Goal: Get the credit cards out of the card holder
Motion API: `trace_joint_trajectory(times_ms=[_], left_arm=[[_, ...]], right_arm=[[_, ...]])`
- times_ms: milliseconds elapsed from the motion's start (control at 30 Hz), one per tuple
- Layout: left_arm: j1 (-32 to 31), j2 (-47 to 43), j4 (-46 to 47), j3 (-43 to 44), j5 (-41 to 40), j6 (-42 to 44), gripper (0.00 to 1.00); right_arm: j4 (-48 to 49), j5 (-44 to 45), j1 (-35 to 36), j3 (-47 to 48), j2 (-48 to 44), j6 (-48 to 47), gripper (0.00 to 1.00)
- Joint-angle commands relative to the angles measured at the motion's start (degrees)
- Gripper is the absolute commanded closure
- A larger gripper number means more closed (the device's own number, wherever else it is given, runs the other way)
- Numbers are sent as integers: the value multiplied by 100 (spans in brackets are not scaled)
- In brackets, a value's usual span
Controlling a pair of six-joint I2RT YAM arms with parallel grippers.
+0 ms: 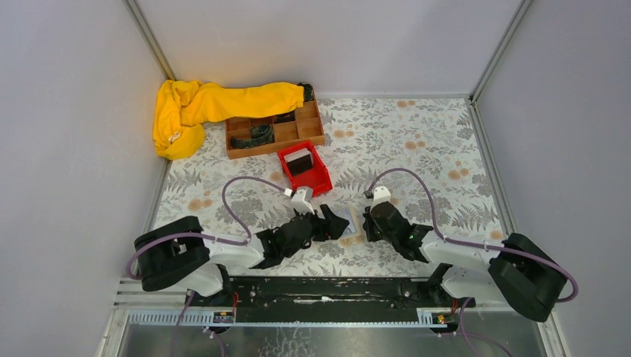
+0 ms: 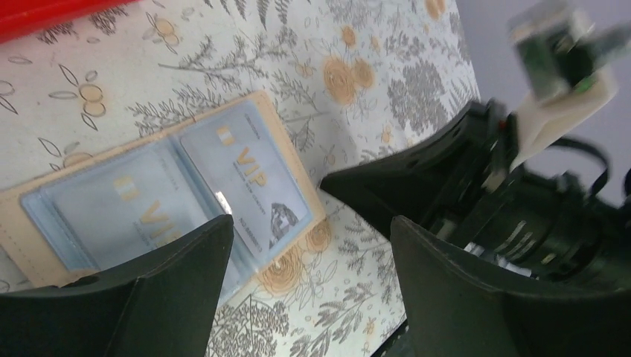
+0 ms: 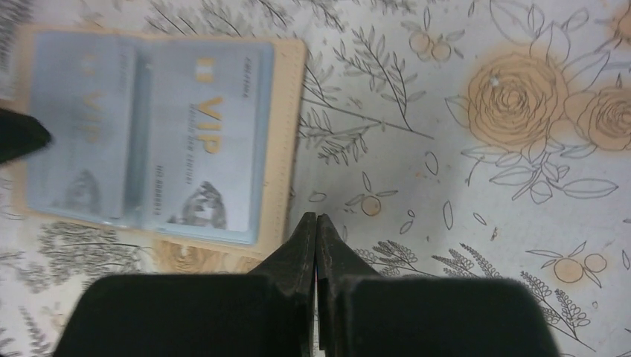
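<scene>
Left hand [image 2: 311, 230]: spread wide, empty, open tan soft card holder [image 2: 171, 186] beneath.
Right hand [image 3: 318, 220]: clenched, empty, card holder just ahead.

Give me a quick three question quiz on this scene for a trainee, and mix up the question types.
1. True or false: the right gripper is shut with nothing between its fingers.
2. Multiple choice: the card holder lies A) folded shut, B) open flat on the table with credit cards showing inside, C) standing on its edge.
3. Short answer: which gripper has its jaws wide apart?

Key: 1 true; 2 B; 3 the left gripper.
</scene>
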Motion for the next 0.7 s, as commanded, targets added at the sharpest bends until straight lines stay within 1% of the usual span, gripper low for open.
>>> trace_joint_trajectory(times_ms=[0,100,200,300,467,667], left_arm=[[396,112,780,-114,402,-295,15],[571,188,1137,-366,625,-465,15],[644,251,1299,-489,753,-536,15],[685,300,1334,-470,855,-554,15],[704,424,1427,-436,952,-573,14],[779,781,1763,-385,1158,-690,15]], right_arm=[[99,284,-2,168,354,-117,100],[145,28,-4,128,343,-154,100],[210,-272,-2,7,188,-130,100],[269,-491,32,-147,-24,57,100],[334,-604,66,-374,-425,229,100],[554,-752,85,-383,-273,245,100]])
